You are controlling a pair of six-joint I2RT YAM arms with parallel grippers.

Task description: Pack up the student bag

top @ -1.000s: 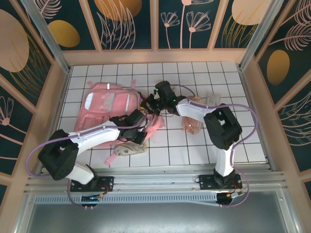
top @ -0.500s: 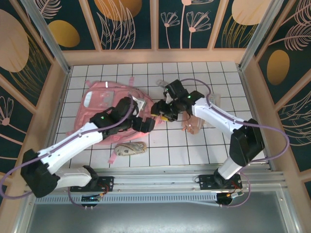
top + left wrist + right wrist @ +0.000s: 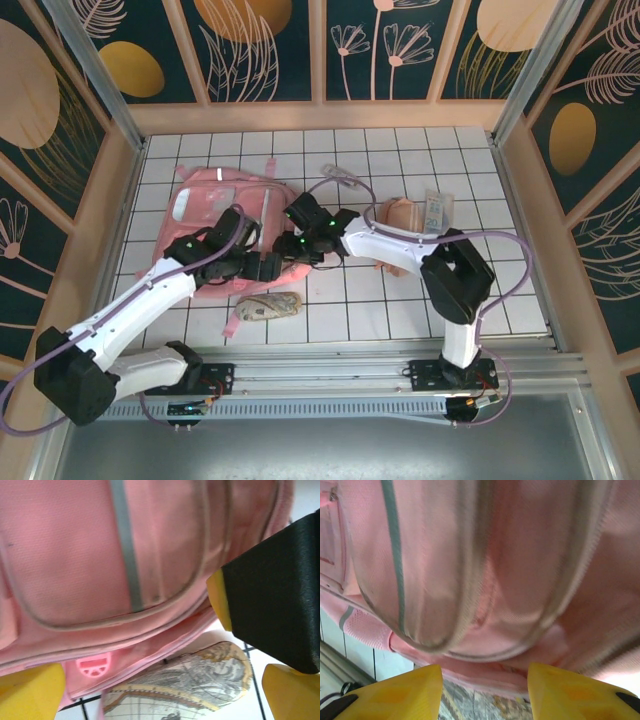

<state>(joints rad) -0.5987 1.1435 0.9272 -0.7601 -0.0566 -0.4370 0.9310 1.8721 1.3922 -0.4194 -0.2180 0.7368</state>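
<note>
Your table [image 3: 400, 300] is white tile with a black grid.

- Far left: the backpack [image 3: 215, 212] lies flat on the tiles in the left half, front pockets up. It is by far the biggest item. A grey strip runs down its front pocket in the left wrist view [image 3: 122, 555].
- Left gripper [image 3: 268, 266]: it hovers at the backpack's near right corner. In its own camera the 2 yellow fingertips [image 3: 32, 690] stand wide apart at the bottom corners with nothing clamped between them, so it is open. The backpack's hem and a pink plastic tab [image 3: 94, 666] lie just ahead of it.
- Map-print pouch [image 3: 268, 304]: it lies on the tiles just near of the backpack's near edge. Its far end lies beside the hem in the left wrist view [image 3: 185, 680].
- Right gripper [image 3: 298, 238]: it is over the backpack's right edge, near your left gripper. In its wrist view the 2 yellow fingers [image 3: 395, 692] are parted with a clear gap. The pink hem crosses just past their tips and they do not squeeze it. That view is blurred.
- Grey strip-shaped item [image 3: 340, 176]: on the tiles, far of the right arm. Too small to identify.
- Peach pouch [image 3: 398, 212]: right of centre, partly under the right arm.
- Pale packet [image 3: 435, 208]: just right of the peach pouch.
</note>
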